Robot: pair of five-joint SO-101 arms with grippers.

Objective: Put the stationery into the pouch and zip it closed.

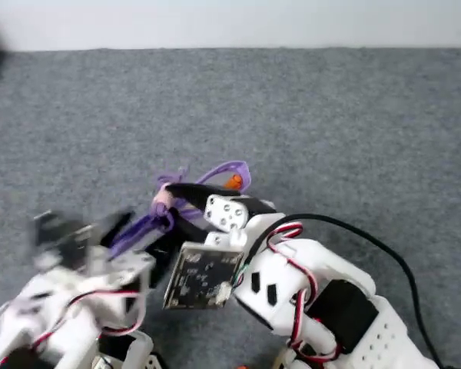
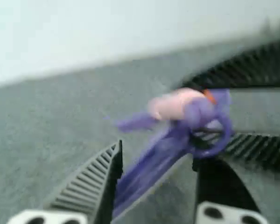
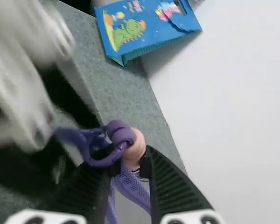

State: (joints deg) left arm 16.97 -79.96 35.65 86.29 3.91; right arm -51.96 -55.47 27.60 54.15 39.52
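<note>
Two tools meet at one purple pouch. At the bottom middle of its own wrist view, the right tool (image 3: 129, 162) is clenched on the pouch (image 3: 130, 185). Its ribbed black fingers (image 3: 170, 184) close on the purple mesh, with a purple loop (image 3: 105, 148) and a small pink object (image 3: 134, 147) right at their tips.

The left tool (image 2: 156, 156), at the bottom of the left wrist view, is released. Its jaws stand apart and a purple strip of the pouch runs up between them, nearer the left-hand jaw in the frame. Past it, at the right of that frame, the other tool's ribbed fingers bracket the pink object and an orange bit (image 2: 207, 94).

In the high view the pouch sits at the centre of the grey table (image 1: 330, 115), one arm at lower left and one at lower right. A black cable (image 1: 384, 250) curves past the lower-right arm. A blue card with a green dinosaur (image 3: 140, 23) lies on the grey surface at the top of the right wrist view.
</note>
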